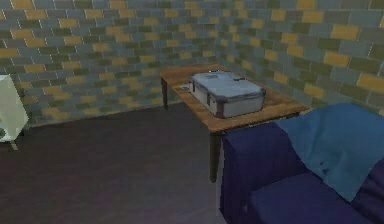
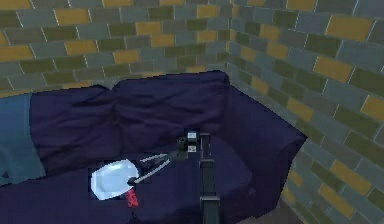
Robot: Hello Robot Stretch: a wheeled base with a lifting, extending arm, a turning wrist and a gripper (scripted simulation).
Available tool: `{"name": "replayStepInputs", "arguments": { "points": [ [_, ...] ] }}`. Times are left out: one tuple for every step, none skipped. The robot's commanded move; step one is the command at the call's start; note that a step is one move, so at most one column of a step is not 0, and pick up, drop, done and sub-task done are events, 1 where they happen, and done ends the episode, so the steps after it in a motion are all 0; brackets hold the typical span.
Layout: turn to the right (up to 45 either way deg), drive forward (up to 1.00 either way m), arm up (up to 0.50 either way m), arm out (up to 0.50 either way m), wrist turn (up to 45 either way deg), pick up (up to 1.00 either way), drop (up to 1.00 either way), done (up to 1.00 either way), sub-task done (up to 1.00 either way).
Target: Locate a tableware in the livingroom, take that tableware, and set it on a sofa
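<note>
Reaching over sofa (image 2: 160,105) seat, hand (image 2: 140,172) at white plate (image 2: 108,180) lying flat there, likely since sofa is drop target; cannot tell whether hand holds it.

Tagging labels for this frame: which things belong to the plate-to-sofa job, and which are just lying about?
Job: plate, sofa, gripper.
Lying about: table, grey case on it, blue blanket.
</note>
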Motion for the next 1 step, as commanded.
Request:
{"name": "replayStepInputs", "arguments": {
  "points": [
    [0.0,0.00,0.00,0.00,0.0,0.00,1.00,0.00,0.00]
  ]
}}
